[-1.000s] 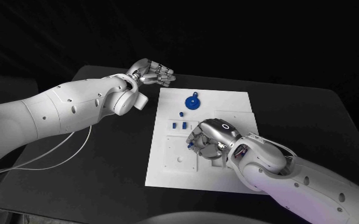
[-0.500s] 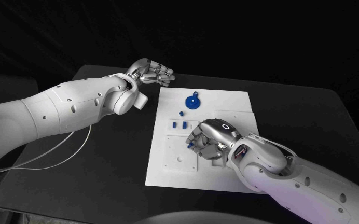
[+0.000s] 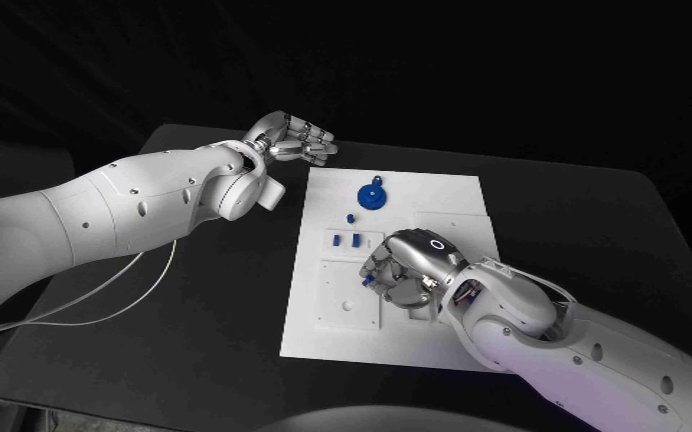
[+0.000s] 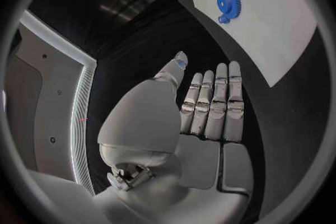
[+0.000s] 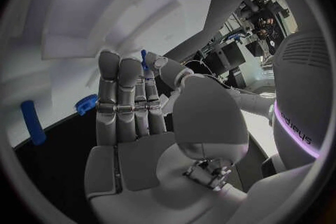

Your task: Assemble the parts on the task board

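Observation:
The white task board (image 3: pixel 433 337) lies mid-table. A blue gear (image 3: pixel 371 196) sits near its far edge, with a small blue peg (image 3: pixel 351 219) and two short blue pieces (image 3: pixel 343 242) just nearer. My right hand (image 3: pixel 408 270) hovers low over the board's middle, and a thin blue pin (image 5: pixel 144 59) is pinched between its thumb and a fingertip. The pin's tip (image 3: pixel 369 277) pokes out on the hand's left side. My left hand (image 3: pixel 296 140) hangs off the board beyond its far left corner, fingers partly curled and holding nothing. The left wrist view shows the gear (image 4: pixel 227 0).
A raised white block with recesses (image 3: pixel 346 297) takes up the board's left middle, beside my right hand. A white cable (image 3: pixel 130 287) trails across the black table (image 3: pixel 202 332) under my left arm. The table's right side (image 3: pixel 591 222) is bare.

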Robot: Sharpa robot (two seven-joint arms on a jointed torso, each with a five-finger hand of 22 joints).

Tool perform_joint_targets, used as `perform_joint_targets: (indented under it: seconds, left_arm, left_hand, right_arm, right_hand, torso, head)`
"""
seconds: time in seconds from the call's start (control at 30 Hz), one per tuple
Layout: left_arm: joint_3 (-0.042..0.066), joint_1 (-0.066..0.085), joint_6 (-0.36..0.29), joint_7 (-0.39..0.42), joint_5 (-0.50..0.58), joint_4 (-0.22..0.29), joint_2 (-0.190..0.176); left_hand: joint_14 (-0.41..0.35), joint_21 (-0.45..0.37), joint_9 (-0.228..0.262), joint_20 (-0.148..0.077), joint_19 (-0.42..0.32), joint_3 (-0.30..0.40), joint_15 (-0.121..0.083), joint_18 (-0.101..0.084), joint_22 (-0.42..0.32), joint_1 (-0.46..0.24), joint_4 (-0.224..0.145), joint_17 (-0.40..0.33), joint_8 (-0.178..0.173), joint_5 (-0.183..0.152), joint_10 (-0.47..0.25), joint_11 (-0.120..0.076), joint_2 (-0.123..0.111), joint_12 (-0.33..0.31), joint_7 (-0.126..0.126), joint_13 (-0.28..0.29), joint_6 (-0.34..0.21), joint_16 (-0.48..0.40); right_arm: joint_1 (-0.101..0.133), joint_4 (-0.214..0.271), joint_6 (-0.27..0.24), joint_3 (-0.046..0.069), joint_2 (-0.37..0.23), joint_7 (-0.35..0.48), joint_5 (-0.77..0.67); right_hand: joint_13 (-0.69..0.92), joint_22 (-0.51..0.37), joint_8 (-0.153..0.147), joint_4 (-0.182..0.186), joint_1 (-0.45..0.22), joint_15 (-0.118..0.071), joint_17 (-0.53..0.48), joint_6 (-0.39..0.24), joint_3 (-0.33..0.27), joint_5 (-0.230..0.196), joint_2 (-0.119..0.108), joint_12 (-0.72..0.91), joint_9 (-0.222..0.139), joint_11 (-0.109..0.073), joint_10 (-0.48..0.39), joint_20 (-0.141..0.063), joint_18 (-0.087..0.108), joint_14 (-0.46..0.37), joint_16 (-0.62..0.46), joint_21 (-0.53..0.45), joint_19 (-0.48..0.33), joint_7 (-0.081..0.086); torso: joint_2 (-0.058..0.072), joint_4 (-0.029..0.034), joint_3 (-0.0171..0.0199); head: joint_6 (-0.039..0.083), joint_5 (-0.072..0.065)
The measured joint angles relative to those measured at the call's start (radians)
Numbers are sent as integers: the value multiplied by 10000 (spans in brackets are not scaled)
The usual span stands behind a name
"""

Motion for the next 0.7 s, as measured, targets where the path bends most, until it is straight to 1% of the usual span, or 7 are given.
perform_joint_targets:
  seconds: [0.07,0.13,0.33,0.7]
  left_arm:
    - [0,-1,1,-2,0,-1,-3]
    - [0,-1,3,-3,0,-2,-7]
    - [0,-2,9,-8,-2,-5,-11]
    - [0,-4,21,-17,-4,-38,-22]
  left_hand:
    - [0,0,0,36,-36,-27,0,0,-6,0,-27,0,0,0,0,0,0,0,0,0,0,0]
    - [0,0,0,37,-36,-27,0,0,-11,29,-28,0,0,0,0,0,29,0,-52,0,52,0]
    - [0,0,0,37,-36,-27,0,0,-10,40,-28,0,0,0,0,0,40,0,-53,0,53,0]
    - [0,0,0,36,-36,-27,0,0,-9,40,-27,0,0,0,0,0,40,0,-53,0,53,0]
  right_arm:
    - [-5,12,-3,0,-11,-28,-33]
    - [-9,21,-5,0,-24,-66,-72]
    - [-14,50,6,0,-30,-165,-173]
    - [-17,116,29,0,-59,-277,-273]
  right_hand:
    - [1,3,-1,0,0,1,0,0,0,0,0,0,-1,-13,13,-6,0,1,8,0,41,0]
    - [3,3,-2,0,0,1,0,-1,-1,-1,0,0,-1,-14,13,-6,0,1,8,0,41,1]
    - [13,60,10,-33,0,1,0,31,30,35,0,-3,0,-13,13,-4,1,1,22,-39,43,-33]
    - [15,102,10,-45,0,2,1,22,17,76,-1,-6,9,-12,11,10,1,1,54,-39,59,-40]
  torso:
    - [-1,0,0]
    - [-1,1,0]
    - [-1,4,0]
    - [2,4,7]
  head:
    - [0,1]
    - [12,1]
    - [36,-12]
    - [11,5]
